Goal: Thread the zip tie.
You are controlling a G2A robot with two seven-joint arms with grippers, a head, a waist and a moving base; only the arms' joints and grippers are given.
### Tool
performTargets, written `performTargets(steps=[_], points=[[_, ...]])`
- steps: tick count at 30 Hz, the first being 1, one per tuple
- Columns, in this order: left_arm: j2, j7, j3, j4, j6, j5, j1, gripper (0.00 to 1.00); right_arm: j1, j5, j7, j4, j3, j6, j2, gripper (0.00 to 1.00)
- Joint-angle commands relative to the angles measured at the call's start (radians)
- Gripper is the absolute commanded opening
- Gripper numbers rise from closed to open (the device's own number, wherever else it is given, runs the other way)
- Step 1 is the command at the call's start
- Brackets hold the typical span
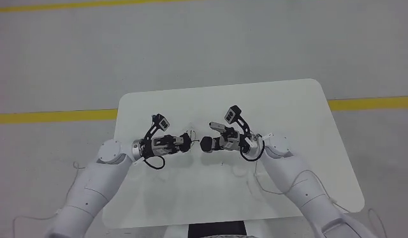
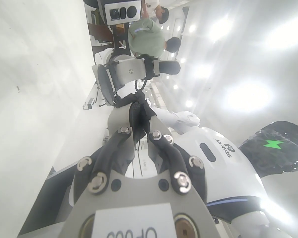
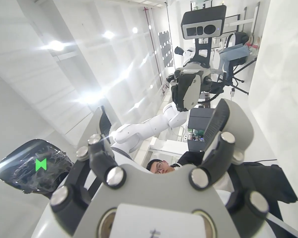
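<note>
Left wrist view: left gripper [image 2: 138,125] jaws clamped on black plastic zip tie [image 2: 135,101], frame centre, above white surface [image 1: 287,110]. Right gripper [image 3: 162,106] jaws apart. Zip tie likely light, springy, slick; grip near tail tip.

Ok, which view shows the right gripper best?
Right wrist view: the right gripper is close, fingers wide apart. Top view shows it small over the table; left wrist view shows it farther off.
</note>
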Motion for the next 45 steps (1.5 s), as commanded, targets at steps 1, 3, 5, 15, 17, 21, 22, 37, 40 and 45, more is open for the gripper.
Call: performTargets(steps=[1, 3, 5, 15, 17, 21, 22, 37, 40, 45], points=[[-0.002, -0.008, 0.001, 0.008, 0.000, -0.007, -0.002, 0.00, -0.001, -0.004, 0.003, 0.001, -0.001, -0.003, 0.001, 0.51], [-0.002, -0.008, 0.001, 0.008, 0.000, -0.007, -0.002, 0.00, 0.000, -0.009, 0.012, 0.004, -0.003, -0.002, 0.003, 0.44], [-0.002, -0.008, 0.001, 0.008, 0.000, -0.007, -0.002, 0.00, 0.002, -0.014, 0.019, 0.008, -0.006, -0.004, 0.004, 0.41], [-0.002, -0.008, 0.001, 0.008, 0.000, -0.007, -0.002, 0.00, 0.015, -0.013, 0.029, 0.030, -0.033, -0.017, 0.001, 0.26], [-0.002, -0.008, 0.001, 0.008, 0.000, -0.007, -0.002, 0.00, 0.018, -0.009, 0.034, 0.037, -0.040, -0.018, 0.000, 0.24], [-0.002, -0.008, 0.001, 0.008, 0.000, -0.007, -0.002, 0.00, 0.027, -0.004, 0.037, 0.053, -0.053, -0.022, -0.003, 0.20], [-0.002, -0.008, 0.001, 0.008, 0.000, -0.007, -0.002, 0.00, 0.029, -0.003, 0.036, 0.056, -0.055, -0.023, -0.004, 0.18], [-0.002, -0.008, 0.001, 0.008, 0.000, -0.007, -0.002, 0.00, 0.048, 0.009, 0.027, 0.081, -0.076, -0.037, -0.009, 0.04], [-0.002, -0.008, 0.001, 0.008, 0.000, -0.007, -0.002, 0.00, 0.049, 0.010, 0.027, 0.082, -0.078, -0.038, -0.009, 0.00], [-0.002, -0.008, 0.001, 0.008, 0.000, -0.007, -0.002, 0.00, 0.051, 0.011, 0.026, 0.085, -0.081, -0.041, -0.009, 0.00]])
